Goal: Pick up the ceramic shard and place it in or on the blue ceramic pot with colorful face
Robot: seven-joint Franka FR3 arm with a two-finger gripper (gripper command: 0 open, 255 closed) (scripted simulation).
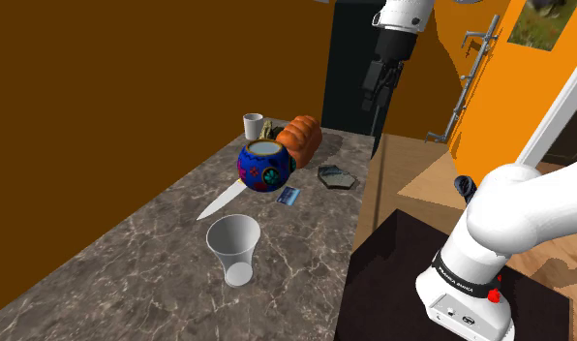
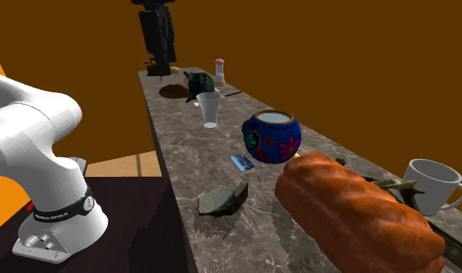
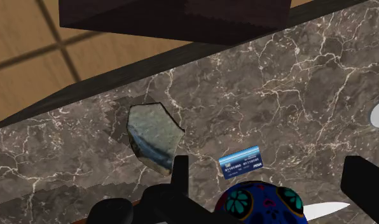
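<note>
A dark grey, white-veined marble counter point(image 1: 112, 281) is set along a plain brown wall point(image 1: 103, 77). At the shoulder view's right an orange wall point(image 1: 495, 116) is seen, w/ a metal handle point(image 1: 476, 56) & a framed pic point(image 1: 546, 21). Wood-plank floor point(image 1: 408, 179) is laid beside the counter.

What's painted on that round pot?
Colourful flower-like shapes on the blue pot, clearest in the second exterior view.

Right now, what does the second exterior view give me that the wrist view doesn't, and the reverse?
Second exterior view adds the bread loaf, white mug and clear cup along the counter, plus the arm's base on its stand. Wrist view adds the gripper with fingers apart, open, above the counter, and a pale blade tip beside the blue pot. Both share the grey shard lying flat near the counter's edge, the blue card next to it and the pot.
</note>
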